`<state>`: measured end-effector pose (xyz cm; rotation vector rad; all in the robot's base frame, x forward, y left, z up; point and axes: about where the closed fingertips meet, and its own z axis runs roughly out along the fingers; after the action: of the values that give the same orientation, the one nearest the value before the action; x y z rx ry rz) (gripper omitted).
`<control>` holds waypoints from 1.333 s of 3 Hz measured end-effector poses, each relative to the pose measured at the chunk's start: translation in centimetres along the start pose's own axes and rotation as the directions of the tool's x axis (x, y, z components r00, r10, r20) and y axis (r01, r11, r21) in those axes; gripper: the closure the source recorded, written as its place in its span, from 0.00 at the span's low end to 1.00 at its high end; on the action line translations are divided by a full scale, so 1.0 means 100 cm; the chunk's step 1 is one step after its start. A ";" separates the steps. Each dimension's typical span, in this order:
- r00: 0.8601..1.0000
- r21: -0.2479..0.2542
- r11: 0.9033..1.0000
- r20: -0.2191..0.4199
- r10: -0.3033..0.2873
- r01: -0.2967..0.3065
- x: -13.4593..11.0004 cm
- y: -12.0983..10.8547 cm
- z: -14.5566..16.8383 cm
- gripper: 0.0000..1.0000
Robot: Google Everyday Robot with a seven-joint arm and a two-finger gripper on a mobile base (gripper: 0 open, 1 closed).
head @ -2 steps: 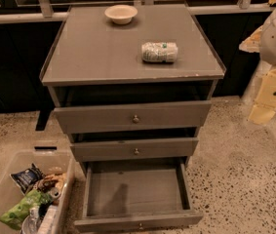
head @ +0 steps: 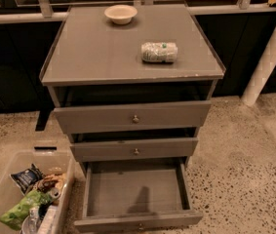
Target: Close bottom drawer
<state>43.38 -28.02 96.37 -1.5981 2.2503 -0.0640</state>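
The bottom drawer of the grey cabinet is pulled far out toward me and its inside is empty. Its small round knob sits at the centre of the slim front panel, at the picture's lower edge. The middle drawer and the top drawer stand slightly out. A white post slants down the right side, beside the cabinet and apart from it. The gripper's fingertips just show at the right edge.
A cream bowl and a lying wrapped can or bottle rest on the cabinet top. A clear plastic bin with snack bags stands on the speckled floor at lower left. Dark railed panels run behind.
The arm at the right has shifted: the cream and white parts seen before are almost gone, and the white post beside the cabinet is now uncovered. The drawers have not moved.
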 end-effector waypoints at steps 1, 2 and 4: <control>0.999 0.086 0.996 0.030 0.031 -0.033 0.050 0.010 -0.002 0.00; 0.998 0.140 0.990 0.056 0.023 -0.031 0.065 0.045 0.023 0.00; 0.980 0.118 0.992 0.186 -0.075 0.053 0.024 0.125 0.152 0.00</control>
<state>36.45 -23.12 78.43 -1.5481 2.0151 -0.0519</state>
